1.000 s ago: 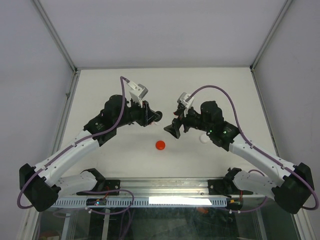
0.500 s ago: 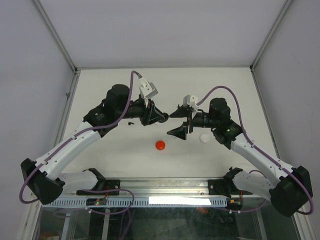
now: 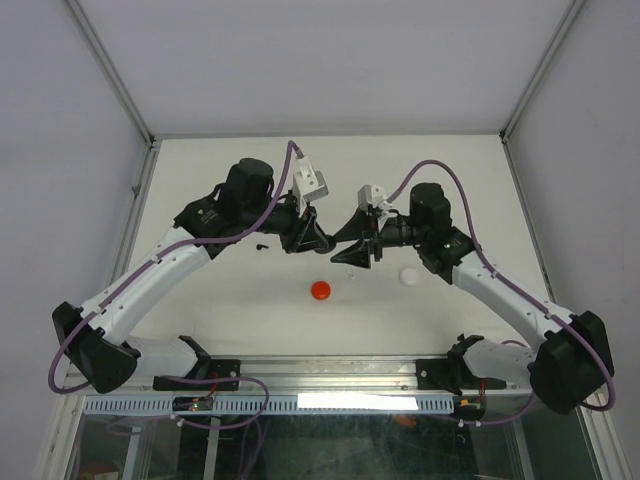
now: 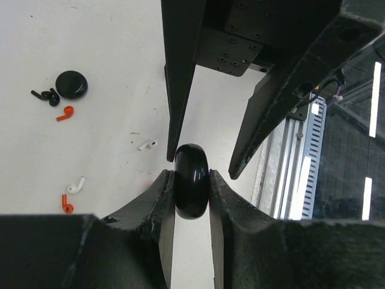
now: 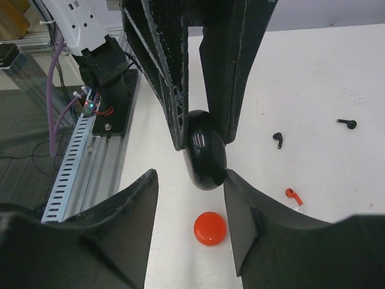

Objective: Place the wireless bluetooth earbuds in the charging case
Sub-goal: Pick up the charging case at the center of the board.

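A black round charging case (image 4: 191, 189) hangs on edge above the table, with my left gripper (image 4: 190, 176) shut on it. My right gripper (image 5: 191, 176) stands open around the same case (image 5: 206, 158); one finger touches its side and the other is well clear. In the top view both grippers (image 3: 322, 243) (image 3: 352, 254) meet at mid-table. The earbuds lie loose on the table: black ones (image 4: 47, 96) (image 5: 277, 139) (image 5: 347, 124), red ones (image 4: 65, 113) (image 5: 293, 195) and white ones (image 4: 147, 144) (image 4: 75, 185).
A red round case (image 3: 320, 290) lies on the table just below the grippers, also in the right wrist view (image 5: 210, 228). A white round case (image 3: 408, 276) sits under the right arm. Another black puck (image 4: 71, 84) rests beside the black earbuds. The metal rail (image 3: 330, 400) runs along the near edge.
Both grippers moved toward each other until they met at mid-table. The right gripper's jaws narrowed around the black case that the left gripper holds.
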You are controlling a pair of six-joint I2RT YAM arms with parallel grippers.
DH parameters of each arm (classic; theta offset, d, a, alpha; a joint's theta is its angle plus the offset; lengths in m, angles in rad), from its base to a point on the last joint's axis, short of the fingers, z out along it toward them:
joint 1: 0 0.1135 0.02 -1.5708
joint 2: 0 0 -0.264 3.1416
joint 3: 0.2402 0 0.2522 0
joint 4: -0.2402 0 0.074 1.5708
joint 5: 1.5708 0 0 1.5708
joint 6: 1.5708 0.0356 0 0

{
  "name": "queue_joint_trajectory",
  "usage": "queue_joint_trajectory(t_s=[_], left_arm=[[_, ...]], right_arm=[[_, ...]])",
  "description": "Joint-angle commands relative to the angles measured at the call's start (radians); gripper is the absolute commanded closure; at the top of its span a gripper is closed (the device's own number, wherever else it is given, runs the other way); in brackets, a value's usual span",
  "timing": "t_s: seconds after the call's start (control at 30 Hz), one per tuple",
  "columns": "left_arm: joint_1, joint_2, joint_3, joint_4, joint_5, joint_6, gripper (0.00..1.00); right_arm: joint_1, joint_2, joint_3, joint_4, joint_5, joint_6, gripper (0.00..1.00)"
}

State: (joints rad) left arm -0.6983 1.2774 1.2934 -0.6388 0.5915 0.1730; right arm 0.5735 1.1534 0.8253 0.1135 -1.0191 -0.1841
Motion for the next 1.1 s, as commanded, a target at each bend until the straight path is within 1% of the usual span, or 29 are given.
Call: queue_joint_trajectory(t_s=[0.0,0.07,0.4,0.63,0.93,1.07], left_arm=[[0.005,0.011,0.073,-0.043,0.039,0.070,1.00],[0.006,0.018,0.085,-0.057,0.040,0.078,1.00],[0.004,0.056,0.129,-0.108,0.044,0.100,1.00],[-0.001,0.069,0.147,-0.126,0.045,0.106,1.00],[-0.007,0.075,0.159,-0.133,0.054,0.117,1.00],[-0.008,0.077,0.162,-0.145,0.054,0.123,1.00]], right_arm=[[-0.003,0.024,0.067,0.019,-0.085,0.015,0.52],[-0.003,0.031,0.074,0.019,-0.097,0.017,0.54],[0.003,0.065,0.100,0.023,-0.118,0.041,0.55],[0.011,0.089,0.120,0.012,-0.117,0.043,0.60],[0.027,0.118,0.137,0.005,-0.129,0.040,0.60],[0.028,0.127,0.145,-0.026,-0.134,0.024,0.62]])
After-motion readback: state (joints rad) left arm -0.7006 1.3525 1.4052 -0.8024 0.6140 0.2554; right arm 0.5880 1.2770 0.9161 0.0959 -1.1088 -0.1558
